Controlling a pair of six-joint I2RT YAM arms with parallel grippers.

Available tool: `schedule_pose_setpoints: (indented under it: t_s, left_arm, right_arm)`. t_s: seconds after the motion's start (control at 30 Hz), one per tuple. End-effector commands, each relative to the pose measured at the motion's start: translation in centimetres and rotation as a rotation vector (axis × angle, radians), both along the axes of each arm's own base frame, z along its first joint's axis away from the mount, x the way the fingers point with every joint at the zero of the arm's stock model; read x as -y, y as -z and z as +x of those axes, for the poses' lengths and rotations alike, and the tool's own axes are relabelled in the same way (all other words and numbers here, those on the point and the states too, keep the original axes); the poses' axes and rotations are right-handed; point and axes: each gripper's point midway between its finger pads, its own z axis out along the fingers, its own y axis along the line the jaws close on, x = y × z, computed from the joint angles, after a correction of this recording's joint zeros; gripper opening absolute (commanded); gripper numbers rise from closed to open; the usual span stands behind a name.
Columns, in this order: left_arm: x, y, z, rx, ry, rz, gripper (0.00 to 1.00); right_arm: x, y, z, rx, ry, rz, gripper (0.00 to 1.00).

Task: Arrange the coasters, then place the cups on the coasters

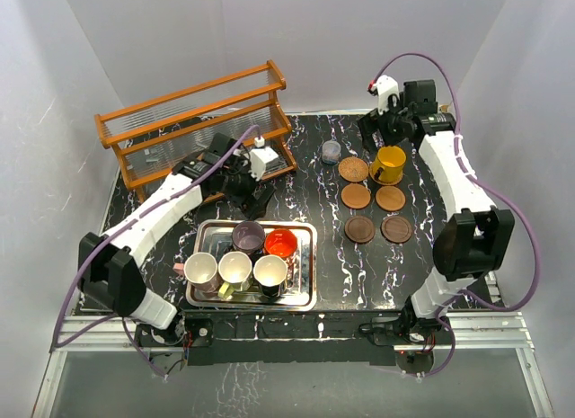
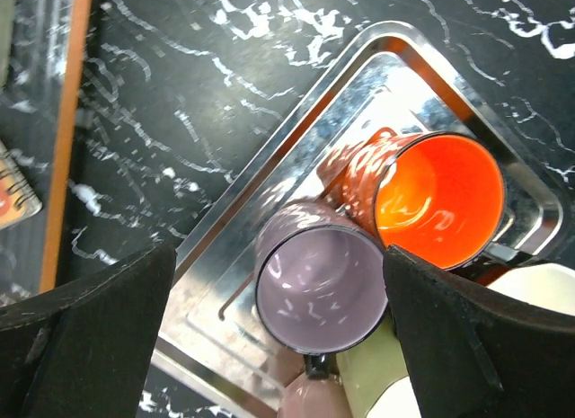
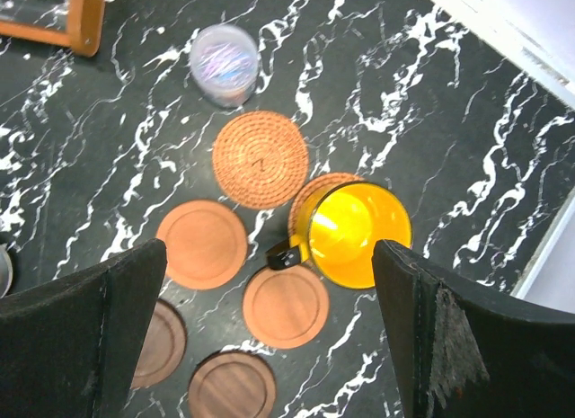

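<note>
Six coasters lie in two columns at the right. A yellow cup (image 1: pixel 389 164) (image 3: pixel 359 234) stands upright on the far right woven coaster (image 3: pixel 316 191), beside a bare woven coaster (image 1: pixel 353 170) (image 3: pixel 260 159). Two smooth orange coasters (image 1: pixel 356 196) (image 3: pixel 286 306) and two dark brown ones (image 1: pixel 359 228) (image 3: pixel 232 385) are bare. My right gripper (image 1: pixel 388 130) (image 3: pixel 269 292) hangs open above the yellow cup, holding nothing. My left gripper (image 1: pixel 252 195) (image 2: pixel 280 337) is open over the mauve cup (image 1: pixel 248 235) (image 2: pixel 320 289), which stands next to the red-orange cup (image 1: pixel 280 243) (image 2: pixel 440 198).
A steel tray (image 1: pixel 312 274) (image 2: pixel 296 157) at the near left holds the mauve and red-orange cups plus three white-lined cups (image 1: pixel 234 269). A small grey-blue pot (image 1: pixel 331 151) (image 3: pixel 225 63) stands behind the coasters. A wooden rack (image 1: pixel 198 121) fills the far left.
</note>
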Motion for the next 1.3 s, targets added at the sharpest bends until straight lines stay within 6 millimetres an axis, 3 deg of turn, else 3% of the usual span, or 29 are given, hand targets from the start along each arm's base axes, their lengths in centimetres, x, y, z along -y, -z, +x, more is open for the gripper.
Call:
schedule_pose_setpoints:
  t_s: [0.0, 0.2, 0.47, 0.7, 1.27]
  left_arm:
    - [-2.5, -1.4, -0.3, 0.072, -0.07, 0.02, 0.99]
    - [-4.2, -0.8, -1.3, 0.093, -0.103, 0.057, 0.98]
    - [-4.4, 1.3, -3.2, 0.004, -0.107, 0.062, 0.92]
    - [-5.9, 3.8, -3.0, -0.007, -0.15, 0.146, 0.88]
    - [-5.7, 7.9, -2.8, -0.144, -0.148, 0.221, 0.48]
  right_arm:
    - [-0.7, -3.2, -1.0, 0.118, 0.015, 0.048, 0.98]
    - [-1.6, -3.5, -3.0, 0.114, -0.001, 0.095, 0.98]
    - [-2.4, -4.0, -4.7, 0.134, -0.023, 0.147, 0.98]
    - [-2.6, -4.3, -5.9, 0.169, -0.031, 0.159, 0.98]
    - [-3.2, -3.4, -7.0, 0.17, -0.066, 0.187, 0.98]
